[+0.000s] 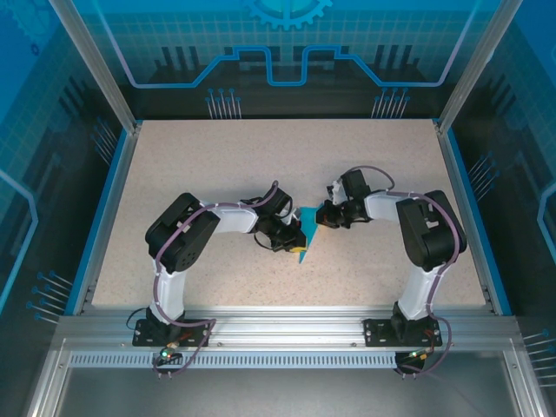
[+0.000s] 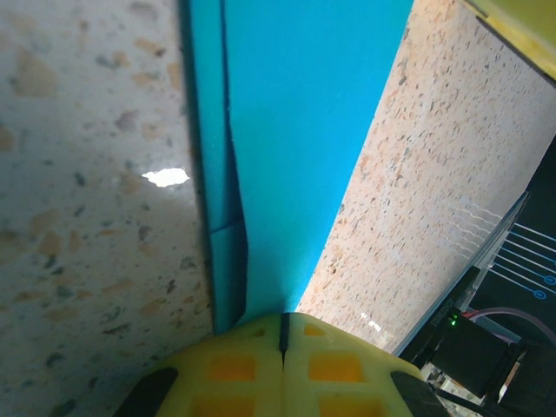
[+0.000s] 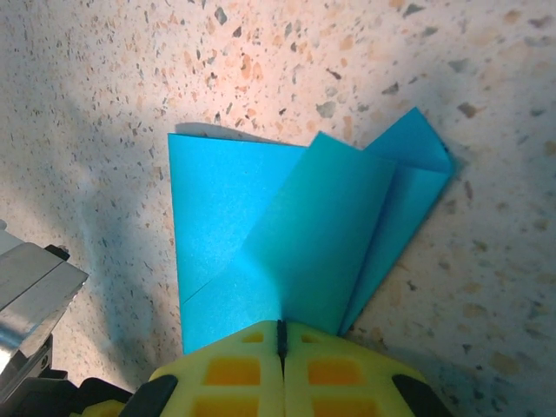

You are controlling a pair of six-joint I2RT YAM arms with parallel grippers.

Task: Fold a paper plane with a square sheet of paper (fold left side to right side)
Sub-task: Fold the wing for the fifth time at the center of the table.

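The left end effector (image 2: 283,328), clenched, meets the paper plane (image 3: 261,234) from 9 o'clock and the right end effector (image 3: 280,334), clenched too, from 2 o'clock, at the middle of the desk (image 3: 347,69); layered creases are made, yet final wing folds seemingly remain.

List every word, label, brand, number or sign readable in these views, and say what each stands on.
No readable text in any view.
The folded teal-blue paper is plain, with no print.
The blue back panel carries a gear outline and circuit-style lines, but no letters or numbers.
The beige speckled tabletop has no markings.
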